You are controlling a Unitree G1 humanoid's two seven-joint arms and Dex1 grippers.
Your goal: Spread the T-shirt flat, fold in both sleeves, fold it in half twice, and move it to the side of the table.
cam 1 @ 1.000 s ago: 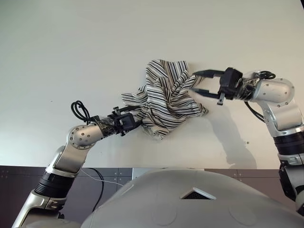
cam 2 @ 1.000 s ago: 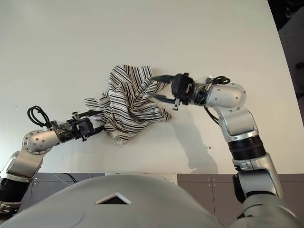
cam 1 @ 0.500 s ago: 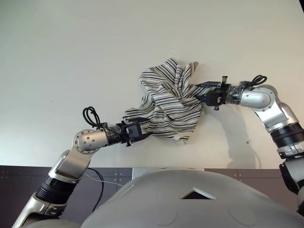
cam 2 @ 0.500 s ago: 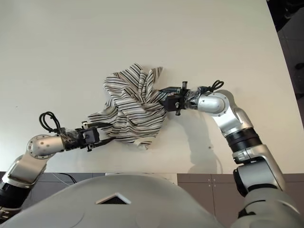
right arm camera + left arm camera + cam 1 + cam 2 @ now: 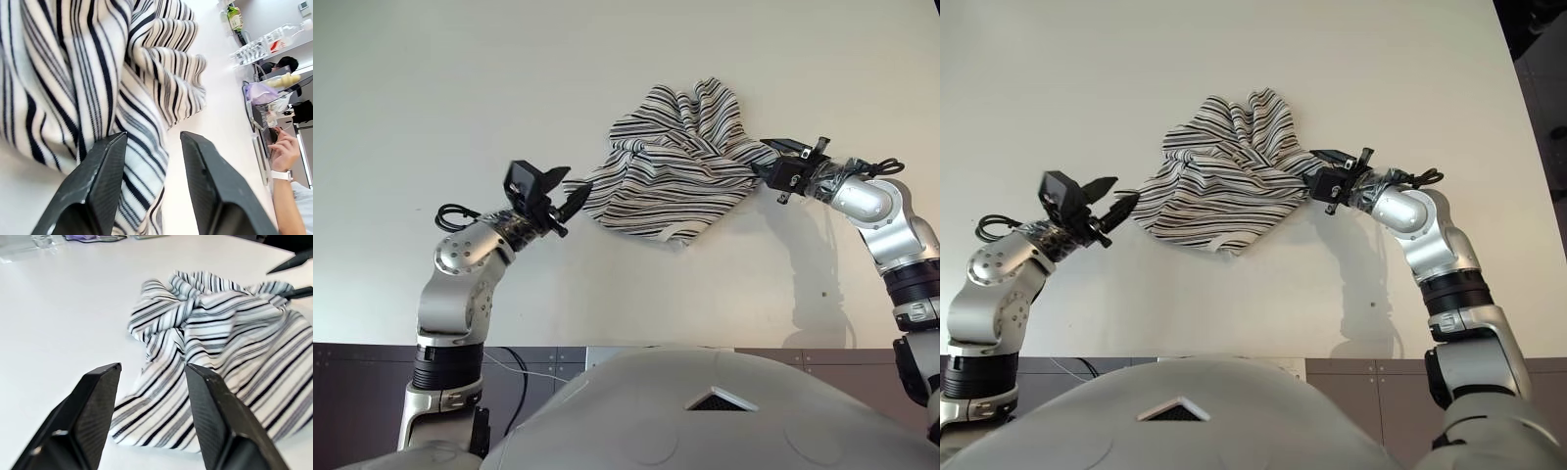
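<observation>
Our left gripper (image 5: 574, 184) is partly open, empty, at nine o'clock of the crumpled striped T-shirt (image 5: 671, 168). Our right gripper (image 5: 762, 157), parted, straddles its three o'clock edge.

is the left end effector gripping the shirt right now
No: the left end effector is open, its fingers apart, with none of the T-shirt pinched between them.

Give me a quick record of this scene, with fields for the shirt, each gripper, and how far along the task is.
T-shirt: striped, crumpled in a heap on the white table
Left gripper: open, at the T-shirt's left edge, not gripping it
Right gripper: open, touching the T-shirt's right edge
Progress: T-shirt not yet spread flat, nothing folded
</observation>
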